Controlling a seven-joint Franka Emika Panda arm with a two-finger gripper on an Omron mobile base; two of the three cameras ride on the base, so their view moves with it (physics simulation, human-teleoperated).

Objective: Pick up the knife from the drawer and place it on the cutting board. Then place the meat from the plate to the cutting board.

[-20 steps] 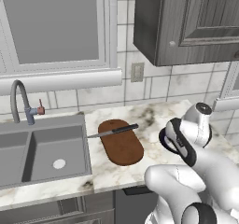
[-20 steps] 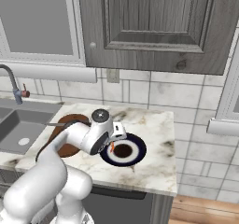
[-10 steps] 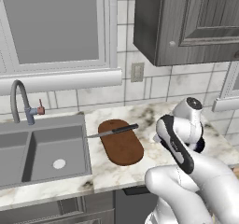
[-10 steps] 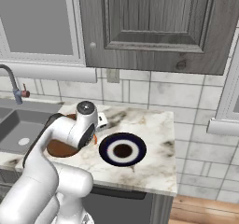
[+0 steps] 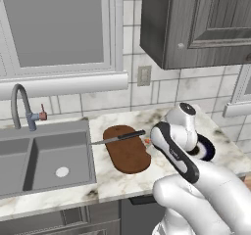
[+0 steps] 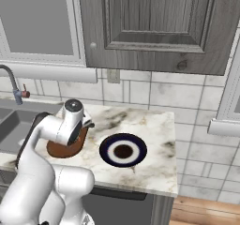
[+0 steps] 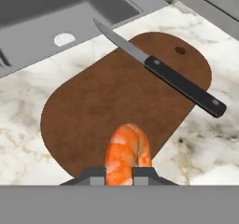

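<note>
The orange-pink meat (image 7: 127, 152) is pinched in my gripper (image 7: 119, 174), which is shut on it just above the near edge of the reddish-brown cutting board (image 7: 107, 101). The knife (image 7: 161, 73) lies slantwise across the board's far part, black handle over one rim and blade tip toward the sink. In the left base view the meat (image 5: 146, 141) shows at the board's (image 5: 126, 153) right edge, beside the knife (image 5: 117, 137) handle. The plate (image 6: 107, 150) stands bare to the right of the board (image 6: 61, 149). The drawer is out of view.
A grey sink (image 5: 39, 158) with a curved faucet (image 5: 19, 104) lies left of the board. Dark wall cabinets (image 6: 154, 22) hang above the marble counter (image 6: 154, 139). My own arm covers much of the board in the right base view.
The arm has swung left from above the plate to over the cutting board, carrying the meat with it. The plate is left bare.
</note>
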